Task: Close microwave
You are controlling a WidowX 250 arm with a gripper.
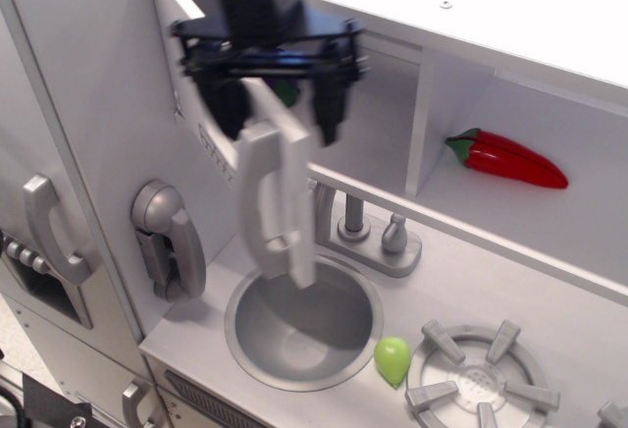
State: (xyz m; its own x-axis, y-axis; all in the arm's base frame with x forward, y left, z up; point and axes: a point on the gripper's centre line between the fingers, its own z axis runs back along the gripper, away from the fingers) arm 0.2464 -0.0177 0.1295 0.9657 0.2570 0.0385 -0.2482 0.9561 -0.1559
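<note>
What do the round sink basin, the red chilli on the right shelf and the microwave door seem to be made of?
Round grey sink basin: likely brushed metal, going by its soft dull sheen, though it could be plastic. Glossy red chilli: smooth moulded plastic, bright highlights. White microwave door: looks like painted wood or board with a grey plastic handle; motion blur leaves it uncertain.

— Lighting?
— Bright, even and diffuse. White panels run near washed out at upper right; soft shadow lies inside the shelf and in the sink [304,322].

— Sharpness?
— The gripper [278,106] and microwave door [278,207] are motion-blurred at upper centre. The red pepper [508,158] and burner [481,374] are crisp.
</note>
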